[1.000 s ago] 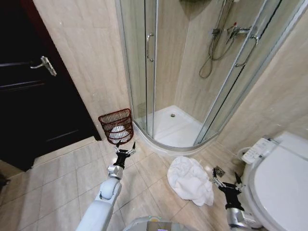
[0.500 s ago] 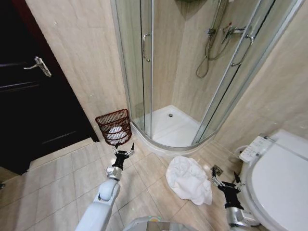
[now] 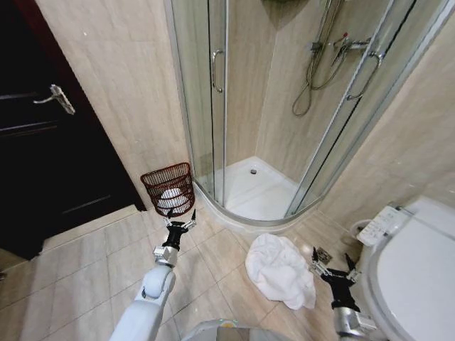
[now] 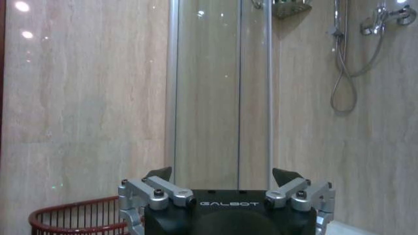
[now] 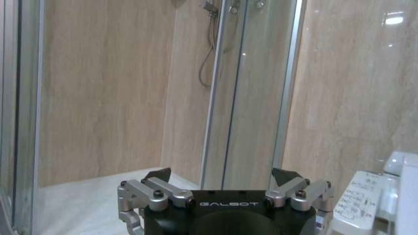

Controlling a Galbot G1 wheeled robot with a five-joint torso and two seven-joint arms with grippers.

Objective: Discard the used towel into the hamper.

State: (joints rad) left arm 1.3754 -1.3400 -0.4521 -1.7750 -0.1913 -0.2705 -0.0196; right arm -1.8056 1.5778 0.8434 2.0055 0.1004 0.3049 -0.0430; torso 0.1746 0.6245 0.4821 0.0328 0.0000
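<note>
Towel, white and crumpled, lies in a heap on the beige tiled floor between the two arms, near the curved sill of the glass shower cabin. The small round reddish-brown wire hamper stands against the wall beside the shower door, something white inside it. The left gripper hovers low just in front of the hamper, jaws spread wide and empty. The right gripper hangs just beside the towel's edge, next to the white toilet, its jaws also spread wide, gripping nothing.
</note>
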